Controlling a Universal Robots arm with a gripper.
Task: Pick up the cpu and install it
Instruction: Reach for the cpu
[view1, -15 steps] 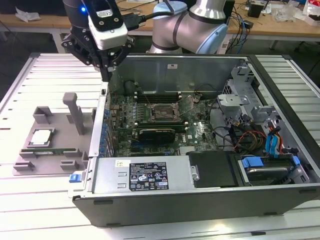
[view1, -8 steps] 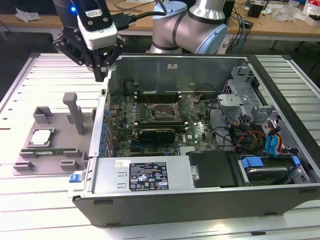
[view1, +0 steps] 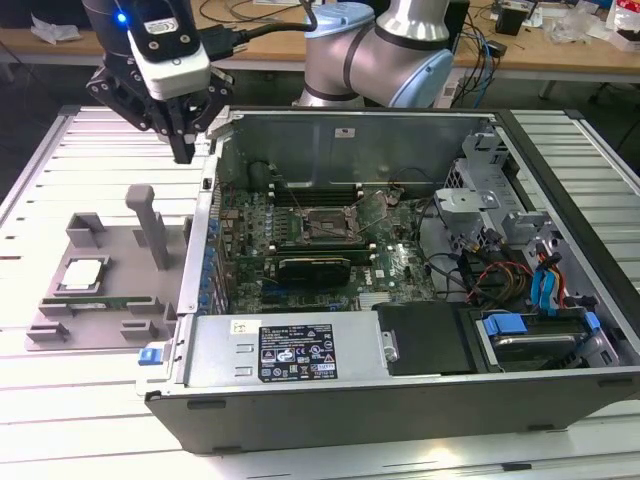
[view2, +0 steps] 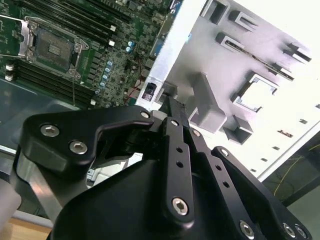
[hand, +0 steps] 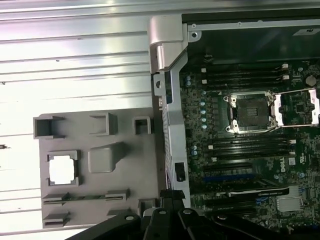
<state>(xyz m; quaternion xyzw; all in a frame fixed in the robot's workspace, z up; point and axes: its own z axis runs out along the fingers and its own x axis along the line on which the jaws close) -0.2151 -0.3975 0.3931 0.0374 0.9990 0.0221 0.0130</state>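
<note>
The claw (view1: 184, 150), pinched together and empty, hangs above the case wall (view1: 208, 215); the cpu (view1: 82, 273) sits in a recess along the grey holder (view1: 112, 238)'s edge farthest from the case, seemingly squared for gripping; the socket (view1: 328, 226) lies open.

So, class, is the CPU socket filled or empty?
Empty: the socket lies open and bare; the cpu sits in the grey tray.
</note>
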